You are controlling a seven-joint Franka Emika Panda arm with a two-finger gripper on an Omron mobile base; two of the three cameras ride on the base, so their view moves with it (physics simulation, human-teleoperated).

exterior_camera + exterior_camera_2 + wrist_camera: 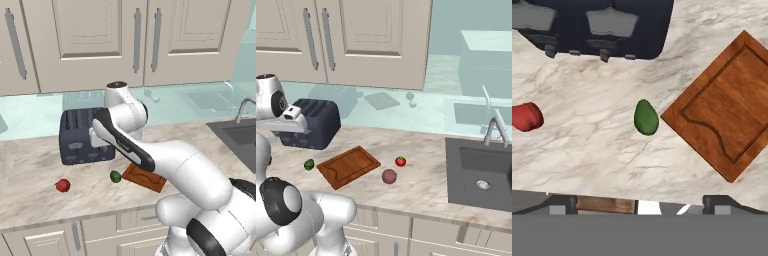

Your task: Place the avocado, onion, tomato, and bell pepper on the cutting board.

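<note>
Gripper [640, 202] spread wide, holding nothing, hanging above the counter [602, 150]. Dark green smooth avocado [646, 117] lying just off the cutting board [732, 107], at its 9 o'clock in the hand view. Red lumpy bell pepper [526, 116] way out at 9. Glossy tomato [400, 161] and mauve onion [389, 176] off the board's far side.

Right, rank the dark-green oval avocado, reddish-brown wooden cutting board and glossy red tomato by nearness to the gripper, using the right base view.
1. avocado, leftmost, below the gripper.
2. cutting board, middle, right of the avocado.
3. tomato, off the board's right corner.
</note>
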